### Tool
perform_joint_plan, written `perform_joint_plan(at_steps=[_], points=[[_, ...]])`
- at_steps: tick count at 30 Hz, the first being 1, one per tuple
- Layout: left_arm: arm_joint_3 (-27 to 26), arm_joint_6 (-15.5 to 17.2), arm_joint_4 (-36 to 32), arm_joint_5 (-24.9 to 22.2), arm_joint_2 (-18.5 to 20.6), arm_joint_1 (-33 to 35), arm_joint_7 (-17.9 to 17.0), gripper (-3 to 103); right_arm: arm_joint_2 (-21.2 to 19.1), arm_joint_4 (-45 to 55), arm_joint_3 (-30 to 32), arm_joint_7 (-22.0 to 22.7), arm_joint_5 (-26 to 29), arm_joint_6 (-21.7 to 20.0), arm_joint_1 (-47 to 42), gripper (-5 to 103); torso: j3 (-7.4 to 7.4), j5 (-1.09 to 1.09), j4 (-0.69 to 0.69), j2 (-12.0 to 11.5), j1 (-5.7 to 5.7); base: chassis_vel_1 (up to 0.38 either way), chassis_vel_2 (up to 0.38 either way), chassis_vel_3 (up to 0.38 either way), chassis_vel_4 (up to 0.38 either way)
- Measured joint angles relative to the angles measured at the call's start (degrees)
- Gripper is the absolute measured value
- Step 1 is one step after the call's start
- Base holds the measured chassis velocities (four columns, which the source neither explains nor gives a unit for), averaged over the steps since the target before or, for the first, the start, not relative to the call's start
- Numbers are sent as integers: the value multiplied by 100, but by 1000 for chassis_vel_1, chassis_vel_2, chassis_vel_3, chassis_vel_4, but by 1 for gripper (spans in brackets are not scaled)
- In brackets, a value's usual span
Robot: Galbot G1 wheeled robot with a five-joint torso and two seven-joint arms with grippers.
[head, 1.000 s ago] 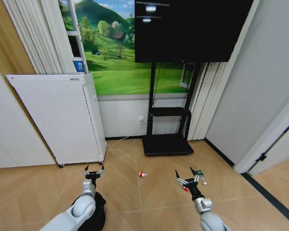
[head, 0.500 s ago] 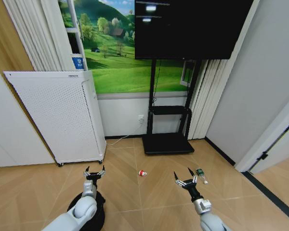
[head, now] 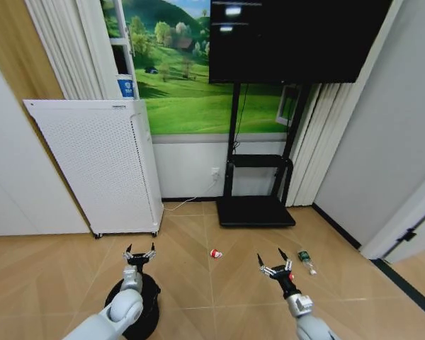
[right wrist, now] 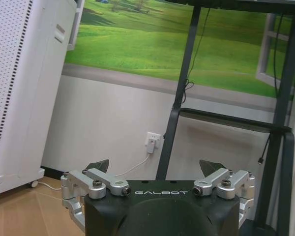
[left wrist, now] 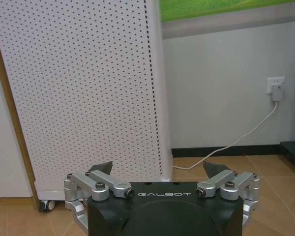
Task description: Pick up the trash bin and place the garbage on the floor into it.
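Head view of a room with wood-pattern floor (head: 198, 297). Left gripper (head: 139, 253) held low and forward, fingers spread wide and empty, just beyond the trash bin (head: 150, 312), a small black round bin standing on the floor at the lower left, partly hidden behind the left arm. Right gripper (head: 274, 263) held forward at the same height, also spread wide and empty. On the floor ahead: a red-and-white piece of garbage (head: 215, 253) between the two grippers, and a clear bottle with green label (head: 306, 261) just beyond the right gripper. Behind, a white perforated appliance (head: 99, 170) on casters at the left wall and a black TV stand base (head: 256, 211) in the middle. In both wrist views, fingers wide apart with nothing between them.

Likely risks, judged from this layout: bin rim largely masked by the arm, so a descending left gripper could strike the rim and tip the light bin over. Small litter lying flat on the floor could skid away under a fingertip. Bottle, being round, could roll off toward the wall.
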Motion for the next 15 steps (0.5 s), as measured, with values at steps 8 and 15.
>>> perform_joint_plan(at_steps=[8, 15], points=[[19, -145, 25, 124, -27, 26, 185, 100, 27, 16, 101, 4, -105, 46, -76, 100, -120, 0, 0, -172, -53, 63, 55, 53, 66], [18, -145, 36, 121, -42, 39, 250, 100, 55, -8, 117, 1, -131, 60, -81, 100, -172, 1, 4, -251, -81, 96, 92, 99, 86]])
